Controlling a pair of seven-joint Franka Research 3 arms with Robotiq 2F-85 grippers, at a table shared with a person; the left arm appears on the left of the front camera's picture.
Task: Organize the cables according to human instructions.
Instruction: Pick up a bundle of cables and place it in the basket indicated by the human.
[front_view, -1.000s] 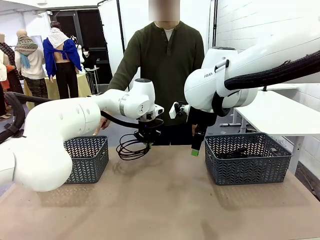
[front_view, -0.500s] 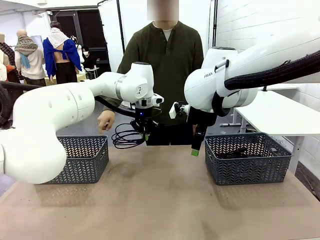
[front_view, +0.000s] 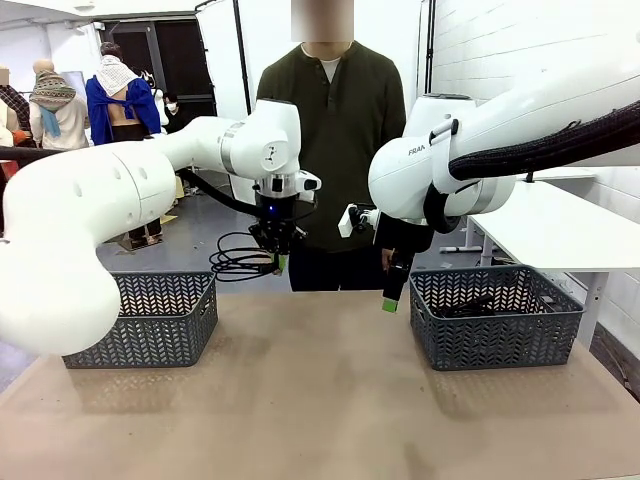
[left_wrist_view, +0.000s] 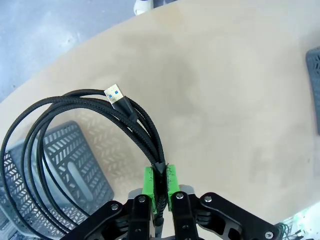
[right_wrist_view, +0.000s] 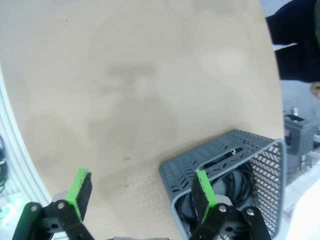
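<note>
- The left gripper (front_view: 277, 262) hangs above the table's far edge, its green pads pinched on 1 coiled cable (front_view: 240, 264), which dangles to its left, above the inner end of the left basket (front_view: 150, 320).
- In the left wrist view the pads (left_wrist_view: 149, 181) clamp the bundled strands where they cross, and a USB plug (left_wrist_view: 116, 95) sticks out free at the top of the coil (left_wrist_view: 75, 150).
- The right gripper (front_view: 392, 290) hovers empty with its jaws spread wide, just beside the right basket (front_view: 495, 315), which holds another black cable (right_wrist_view: 235, 185).
- The cord looks light, limp and braided, so it should not slip much but will swing and may unwind.
- Gripping several strands together at the crossing, as here, seems the safest hold; 1 strand alone would let the coil spill open.
- The person (front_view: 335, 130) stands at the far side.
</note>
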